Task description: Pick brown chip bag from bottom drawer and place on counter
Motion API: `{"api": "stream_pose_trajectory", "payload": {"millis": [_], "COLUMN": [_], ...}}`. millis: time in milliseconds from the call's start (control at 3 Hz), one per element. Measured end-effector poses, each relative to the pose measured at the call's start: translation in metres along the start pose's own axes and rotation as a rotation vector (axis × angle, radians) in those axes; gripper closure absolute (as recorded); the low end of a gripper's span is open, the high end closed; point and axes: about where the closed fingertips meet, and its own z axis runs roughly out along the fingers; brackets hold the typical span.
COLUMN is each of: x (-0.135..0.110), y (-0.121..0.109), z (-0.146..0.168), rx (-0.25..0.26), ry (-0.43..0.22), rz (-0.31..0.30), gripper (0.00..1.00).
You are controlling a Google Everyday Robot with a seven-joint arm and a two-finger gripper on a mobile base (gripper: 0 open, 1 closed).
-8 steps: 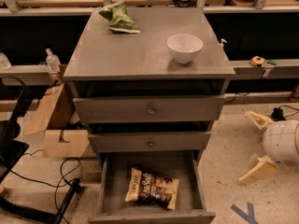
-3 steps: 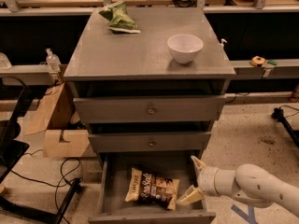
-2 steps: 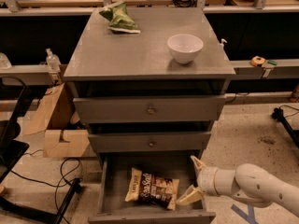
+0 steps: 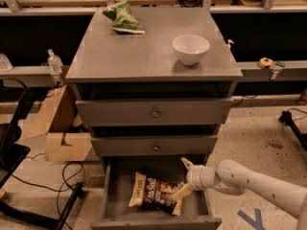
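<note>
Gripper (image 4: pixel 183 178) hangs inside the open bottom drawer (image 4: pixel 158 222), toward its right side. Its two cream fingers are spread wide, one raised and the other low, seemingly touching the right end of the brown chip bag (image 4: pixel 154 198). That spread looks meant to straddle the bag's end before closing. The bag lies flat on the drawer floor, crinkly and dark with pale ends, and is likely to crumple or slip under a pinch. Above, the smooth grey counter (image 4: pixel 144 56) carries a round white bowl (image 4: pixel 191 48) and a green bag (image 4: pixel 123 18), with room between them for a landing.
</note>
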Motion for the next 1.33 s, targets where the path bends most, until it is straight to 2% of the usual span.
{"api": "stream_pose_trajectory", "payload": {"millis": [333, 667, 1000, 1333], "x": [0.037, 0.046, 0.044, 0.050], "y": [-0.021, -0.037, -0.036, -0.033], "z": [0.058, 0.065, 0.065, 0.096], "rx": [-0.013, 0.016, 0.014, -0.009], "ry": [-0.013, -0.022, -0.022, 0.013], "rz": [0.023, 0.040, 0.038, 0.048], "gripper": [0.00, 0.00, 0.00, 0.00]}}
